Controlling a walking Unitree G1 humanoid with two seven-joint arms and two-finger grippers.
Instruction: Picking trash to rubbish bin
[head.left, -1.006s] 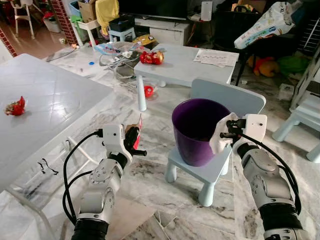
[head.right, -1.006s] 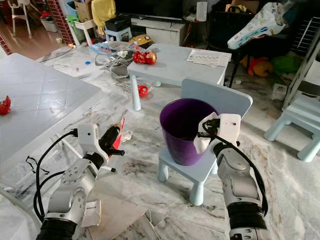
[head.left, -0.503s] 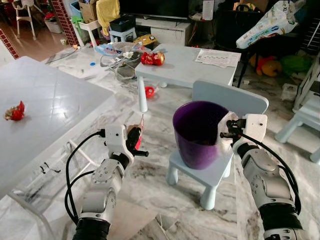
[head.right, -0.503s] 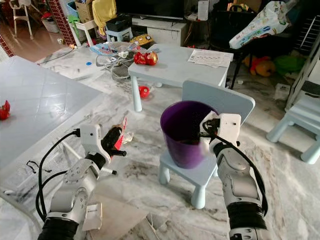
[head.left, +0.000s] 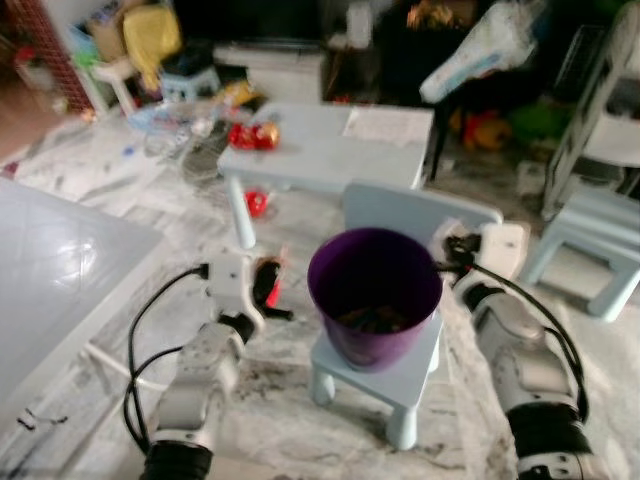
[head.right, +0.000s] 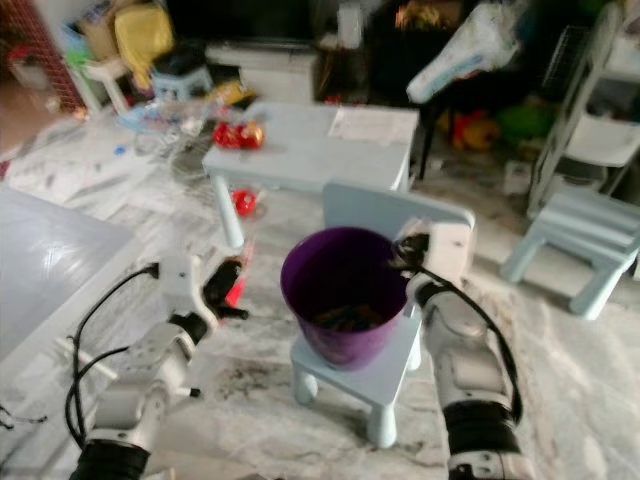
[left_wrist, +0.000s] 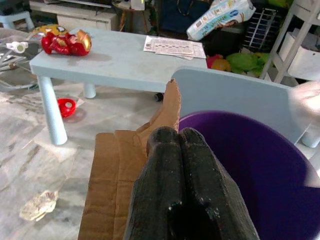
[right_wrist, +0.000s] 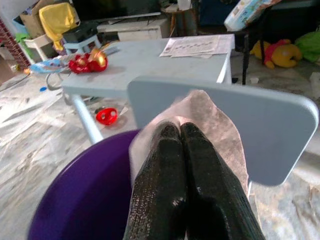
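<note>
Two pieces of trash are in hand beside the purple bin (head.left: 376, 300), which stands on a small blue chair (head.left: 418, 212): the right gripper (right_wrist: 181, 131) has its jaws pressed together on a pale wrapper (right_wrist: 210, 120) at the bin's right rim, and the left gripper (left_wrist: 179, 137) pinches a strip of cardboard (left_wrist: 119, 170) with a red scrap, just left of the bin. By my reading the right arm is nearer, needing only a short move inward over the rim, while the cardboard must cross rightward.
</note>
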